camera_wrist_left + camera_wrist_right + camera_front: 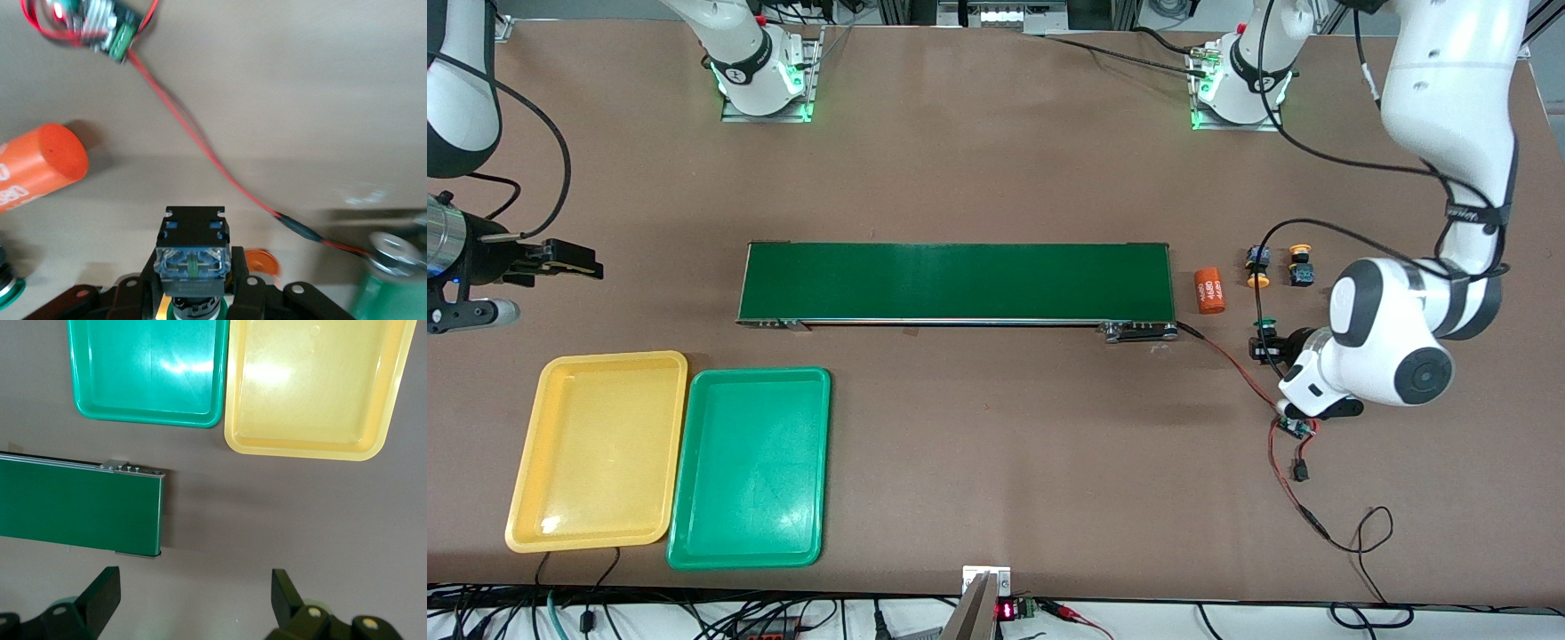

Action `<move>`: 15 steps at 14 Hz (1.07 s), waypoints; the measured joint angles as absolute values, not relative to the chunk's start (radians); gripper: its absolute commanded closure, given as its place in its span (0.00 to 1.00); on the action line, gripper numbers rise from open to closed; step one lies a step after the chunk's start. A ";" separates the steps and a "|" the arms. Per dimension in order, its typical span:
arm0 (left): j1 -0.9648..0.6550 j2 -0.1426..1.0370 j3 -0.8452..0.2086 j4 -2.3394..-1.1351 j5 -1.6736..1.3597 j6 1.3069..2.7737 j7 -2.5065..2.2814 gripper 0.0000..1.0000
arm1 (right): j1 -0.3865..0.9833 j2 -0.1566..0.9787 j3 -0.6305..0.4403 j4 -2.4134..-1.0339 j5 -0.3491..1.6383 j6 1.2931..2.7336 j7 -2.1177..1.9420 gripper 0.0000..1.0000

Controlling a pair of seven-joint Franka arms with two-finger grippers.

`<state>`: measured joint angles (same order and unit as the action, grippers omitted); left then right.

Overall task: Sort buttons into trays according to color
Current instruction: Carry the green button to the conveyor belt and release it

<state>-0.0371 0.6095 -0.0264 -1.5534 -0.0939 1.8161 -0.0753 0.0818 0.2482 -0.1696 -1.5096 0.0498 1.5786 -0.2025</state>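
My left gripper [1267, 345] is shut on a green-capped button [193, 257], its dark body between the fingers [250, 287]. It is low over the table, between the belt's end and the circuit board. The green cap [1265, 324] shows in the front view. Two yellow-capped buttons [1258, 265] [1300, 265] stand on the table farther from the front camera. My right gripper [578, 260] is open and empty at the right arm's end, and it waits. Its wrist view [193, 593] shows the yellow tray [313, 393] and the green tray [150, 373]. Both trays [596, 449] [751, 467] hold nothing.
A long dark green conveyor belt [956, 283] lies across the middle. An orange cylinder [1209, 290] lies by its end, also in the left wrist view [40, 167]. A small circuit board [1294, 428] on red-black wires lies nearer the front camera than my left gripper.
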 measured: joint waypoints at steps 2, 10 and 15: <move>-0.038 0.566 -0.081 -1.545 -0.094 1.789 -0.075 0.98 | 0.082 0.252 -0.170 -1.510 0.050 1.577 -0.203 0.00; -0.047 0.535 -0.255 -1.664 -0.094 1.846 -0.111 0.97 | 0.081 0.253 -0.169 -1.512 0.073 1.555 -0.205 0.00; -0.056 0.465 -0.324 -1.824 -0.094 1.983 -0.243 0.97 | 0.079 0.247 -0.173 -1.557 0.073 1.554 -0.215 0.00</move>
<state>-0.0560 0.4649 -0.3237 -1.8244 -0.0940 1.9833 -0.2431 0.0790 0.2474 -0.1728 -1.5569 0.0729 1.5539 -0.2146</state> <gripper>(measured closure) 0.573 0.000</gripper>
